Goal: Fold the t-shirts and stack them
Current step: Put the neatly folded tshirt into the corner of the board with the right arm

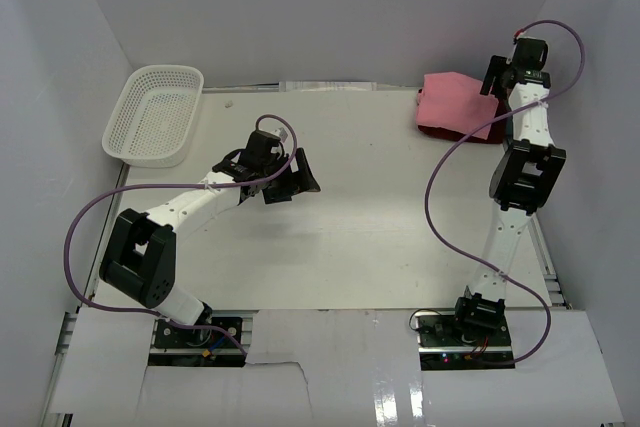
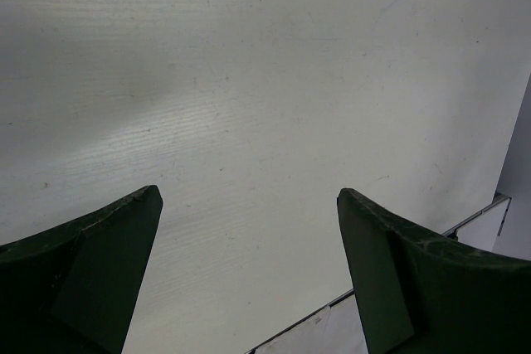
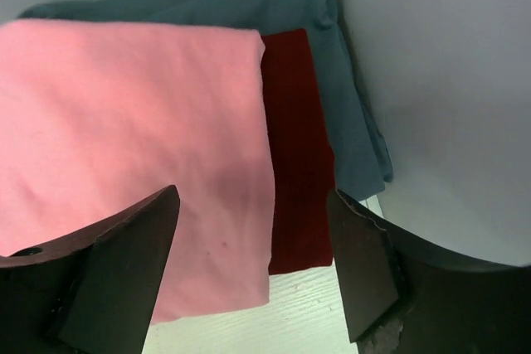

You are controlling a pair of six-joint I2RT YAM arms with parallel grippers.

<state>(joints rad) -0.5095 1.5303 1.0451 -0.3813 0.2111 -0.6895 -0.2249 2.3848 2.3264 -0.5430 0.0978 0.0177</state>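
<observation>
Three folded t-shirts lie stacked at the table's far right corner. The light pink t-shirt (image 3: 133, 138) (image 1: 455, 99) is on top. The dark red t-shirt (image 3: 300, 163) (image 1: 445, 134) is under it. The teal-grey t-shirt (image 3: 332, 55) is at the bottom, against the wall. My right gripper (image 3: 253, 196) (image 1: 495, 77) hovers open just above the stack's near right corner, holding nothing. My left gripper (image 2: 249, 192) (image 1: 293, 183) stands wide open over bare table near the middle, with nothing between its fingers.
A white perforated basket (image 1: 155, 112) sits at the far left corner. Grey walls close in the table (image 1: 350, 237) on the left, back and right. The table's metal edge (image 2: 415, 254) shows in the left wrist view.
</observation>
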